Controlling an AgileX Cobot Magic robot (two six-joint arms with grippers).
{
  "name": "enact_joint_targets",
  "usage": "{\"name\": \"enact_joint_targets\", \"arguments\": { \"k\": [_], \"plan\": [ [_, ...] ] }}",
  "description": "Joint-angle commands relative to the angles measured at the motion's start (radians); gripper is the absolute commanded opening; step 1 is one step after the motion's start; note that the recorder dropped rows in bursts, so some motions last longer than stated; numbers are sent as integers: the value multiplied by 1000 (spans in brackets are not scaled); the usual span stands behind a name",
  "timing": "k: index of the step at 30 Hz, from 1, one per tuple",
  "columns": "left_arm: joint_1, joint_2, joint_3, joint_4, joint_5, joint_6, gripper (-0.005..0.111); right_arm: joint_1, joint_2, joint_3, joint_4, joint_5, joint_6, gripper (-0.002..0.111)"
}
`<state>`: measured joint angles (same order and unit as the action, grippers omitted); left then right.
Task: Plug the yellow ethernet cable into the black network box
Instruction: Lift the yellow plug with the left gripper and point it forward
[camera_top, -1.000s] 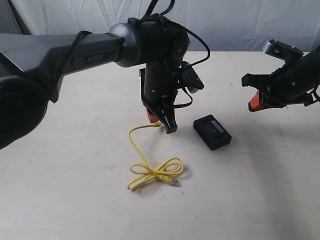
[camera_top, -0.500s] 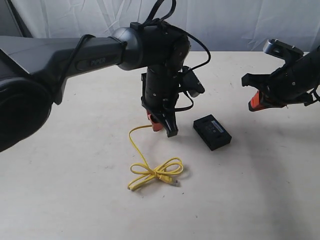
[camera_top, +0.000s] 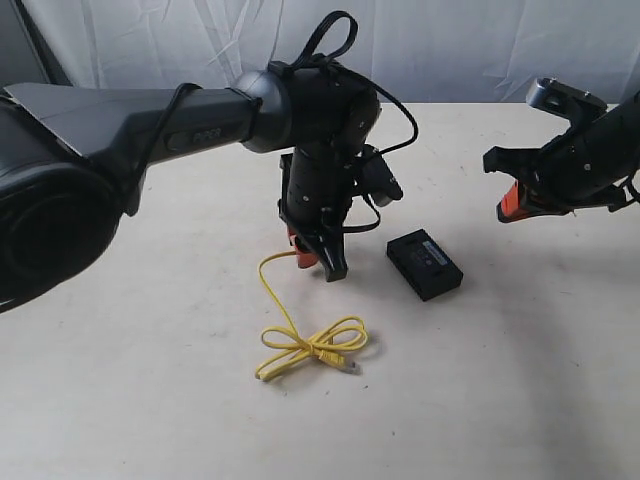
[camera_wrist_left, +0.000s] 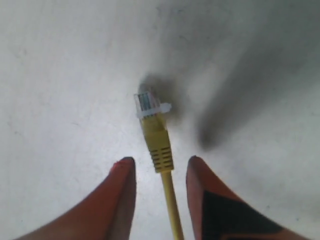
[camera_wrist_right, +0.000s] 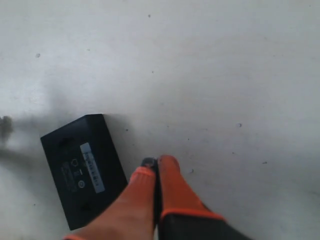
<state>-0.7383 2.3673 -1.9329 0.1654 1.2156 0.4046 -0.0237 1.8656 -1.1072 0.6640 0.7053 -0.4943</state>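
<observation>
Straddling the yellow ethernet cable (camera_wrist_left: 159, 150), your left jaws stand spread, gripping nothing — its plug (camera_wrist_left: 148, 103) points straight ahead of them, the black network box (camera_top: 425, 264) off beside; right jaws pressed together.

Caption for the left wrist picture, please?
Open orange jaws straddle the yellow ethernet cable just behind its clear plug.

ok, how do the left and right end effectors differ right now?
The left end effector is open, jaws apart; the right end effector is shut, jaws pressed together. The left straddles the yellow ethernet cable just behind its clear plug without clamping it; the right holds nothing. The left points down close to the table; the right hangs off to the side, clear of the black network box. Both have orange jaws.
</observation>
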Motion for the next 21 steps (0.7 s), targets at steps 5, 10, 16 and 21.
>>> {"name": "enact_joint_targets", "arguments": {
  "k": [5, 10, 16, 21],
  "plan": [
    [0, -3, -4, 7, 5, 0, 24, -5, -7, 5, -4, -12, -3, -1],
    [0, -8, -4, 9, 5, 26, 0, -5, -7, 5, -4, -16, -3, -1],
    [12, -98, -4, 5, 5, 29, 0, -5, -7, 5, -4, 3, -3, -1],
    [45, -204, -4, -95, 5, 62, 0, -5, -7, 5, 0, 46, -1, -1]
  ]
}}
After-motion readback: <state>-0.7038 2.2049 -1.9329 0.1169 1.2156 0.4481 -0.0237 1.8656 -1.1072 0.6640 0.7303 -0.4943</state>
